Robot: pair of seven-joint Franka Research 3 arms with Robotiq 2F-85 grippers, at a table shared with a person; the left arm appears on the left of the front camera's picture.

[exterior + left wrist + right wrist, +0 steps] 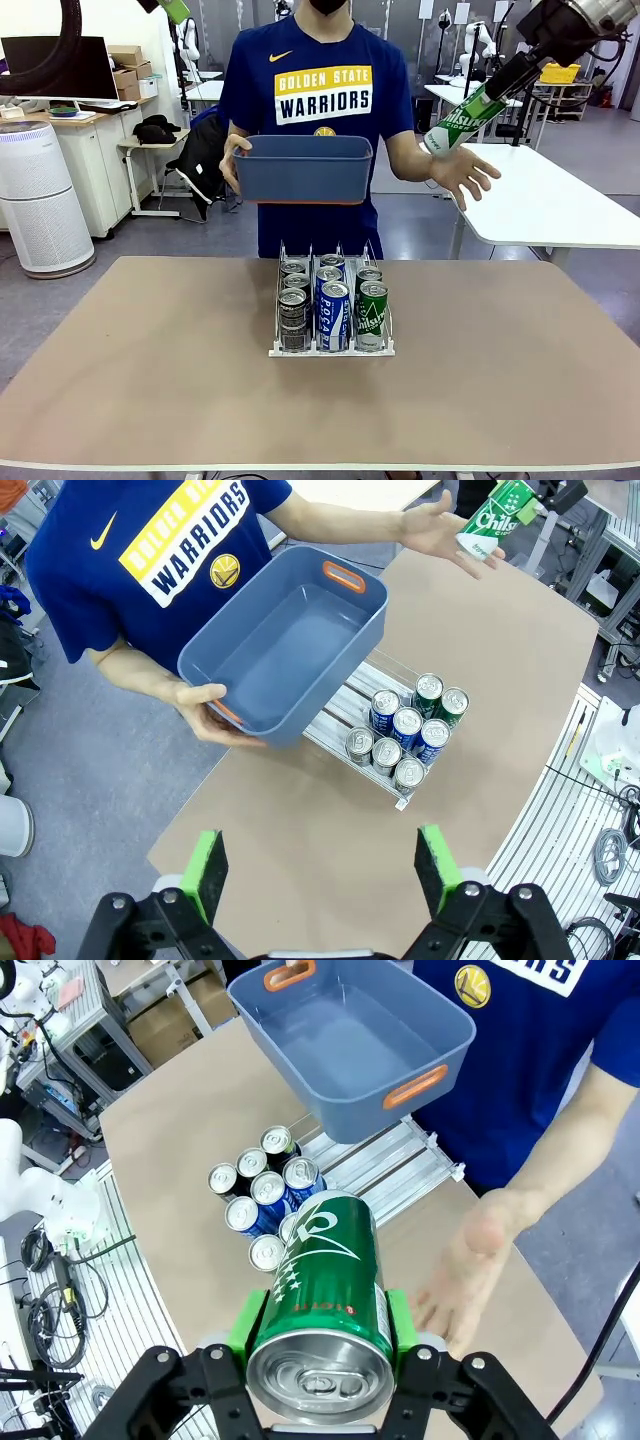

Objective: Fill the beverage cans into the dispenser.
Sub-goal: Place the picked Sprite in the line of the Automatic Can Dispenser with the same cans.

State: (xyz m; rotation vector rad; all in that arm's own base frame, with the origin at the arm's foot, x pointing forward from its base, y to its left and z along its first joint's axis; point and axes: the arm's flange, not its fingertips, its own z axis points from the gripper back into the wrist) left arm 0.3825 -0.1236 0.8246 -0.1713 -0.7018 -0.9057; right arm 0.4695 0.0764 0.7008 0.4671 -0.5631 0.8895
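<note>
Dispenser (pixel 331 345) near the bench's far edge holds eight cans; my right claw (pixel 318 1332) grips a green can (pixel 324 1300), left claw (pixel 326 870) wide.

Bright, even indoor light; soft shadows; wrist views bulge.

Robot grippers and the person's clothing

Right gripper (pixel 320 1335): black body, bright green pads, round screw heads on the knuckles. Left gripper (pixel 322 870): same black frame, green pads. Person (pixel 322 100): short-sleeved navy shirt, yellow swoosh, navy "WARRIORS" lettering on white, yellow band above.
</note>
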